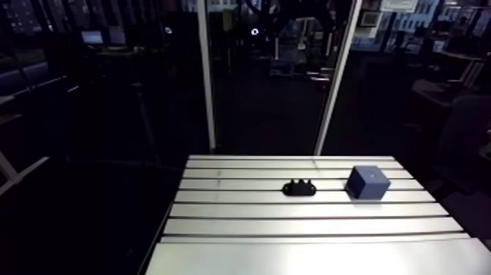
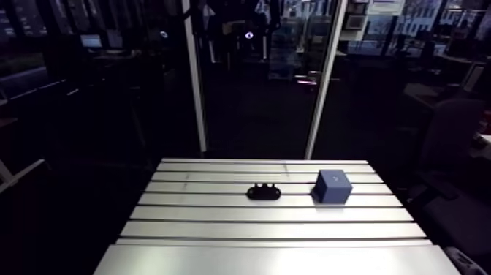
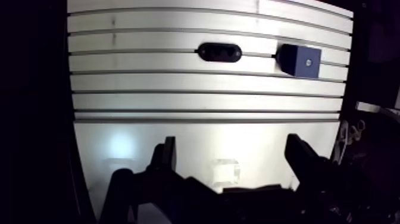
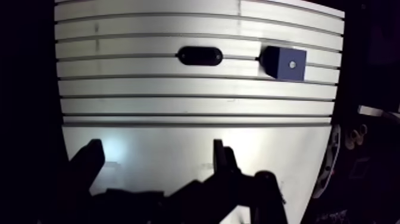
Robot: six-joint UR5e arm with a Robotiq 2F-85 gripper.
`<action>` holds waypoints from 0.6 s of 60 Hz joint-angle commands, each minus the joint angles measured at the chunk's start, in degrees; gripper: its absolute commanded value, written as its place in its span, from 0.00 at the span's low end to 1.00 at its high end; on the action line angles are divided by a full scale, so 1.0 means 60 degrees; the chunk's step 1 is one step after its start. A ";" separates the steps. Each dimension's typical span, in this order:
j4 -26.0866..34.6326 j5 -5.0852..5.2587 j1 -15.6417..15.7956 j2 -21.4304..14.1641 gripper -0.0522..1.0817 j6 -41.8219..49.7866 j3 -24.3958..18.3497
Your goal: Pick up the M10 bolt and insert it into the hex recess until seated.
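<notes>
A black oblong block (image 1: 299, 189) with three small bumps on top lies on the slotted aluminium table (image 1: 307, 227), near its far middle. I cannot make out a single bolt on it. To its right stands a blue cube (image 1: 367, 182) with a small round mark on its upper face. In the wrist view my gripper (image 3: 232, 149) hangs over the table's near part, well short of the black block (image 3: 219, 52) and the blue cube (image 3: 300, 60). Its two dark fingers (image 3: 168, 156) stand wide apart with nothing between them. The arm view shows the gripper.
Two pale upright posts (image 1: 207, 80) rise behind the table's far edge. The table drops off into dark on the left and right sides.
</notes>
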 commanded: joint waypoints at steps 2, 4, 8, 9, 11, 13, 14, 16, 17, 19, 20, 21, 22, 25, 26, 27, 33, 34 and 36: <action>0.0097 0.0007 -0.0169 -0.0051 0.06 -0.0099 -0.0040; 0.0097 0.0007 -0.0169 -0.0049 0.06 -0.0099 -0.0040; 0.0109 0.0007 -0.0157 -0.0049 0.06 -0.0111 -0.0055; 0.0111 0.0032 -0.0142 -0.0037 0.06 -0.0113 -0.0080; 0.0124 0.0073 -0.0115 -0.0047 0.06 -0.0113 -0.0096; 0.0126 0.0142 -0.0099 -0.0036 0.06 -0.0113 -0.0123; 0.0126 0.0142 -0.0099 -0.0036 0.06 -0.0113 -0.0123; 0.0178 0.0273 -0.0123 -0.0034 0.06 -0.0113 -0.0155; 0.0178 0.0273 -0.0123 -0.0034 0.06 -0.0113 -0.0155; 0.0234 0.0334 -0.0137 -0.0034 0.06 -0.0113 -0.0157; 0.0279 0.0380 -0.0152 -0.0034 0.06 -0.0113 -0.0145; 0.0279 0.0380 -0.0152 -0.0034 0.06 -0.0113 -0.0145; 0.0311 0.0387 -0.0166 -0.0034 0.06 -0.0113 -0.0131; 0.0316 0.0388 -0.0181 -0.0034 0.06 -0.0113 -0.0104; 0.0317 0.0363 -0.0183 -0.0034 0.06 -0.0113 -0.0087; 0.0317 0.0363 -0.0183 -0.0034 0.06 -0.0113 -0.0087; 0.0360 0.0317 -0.0184 -0.0034 0.06 -0.0128 -0.0030; 0.0386 0.0290 -0.0184 -0.0034 0.06 -0.0128 -0.0014; 0.0402 0.0274 -0.0196 -0.0034 0.06 -0.0128 -0.0011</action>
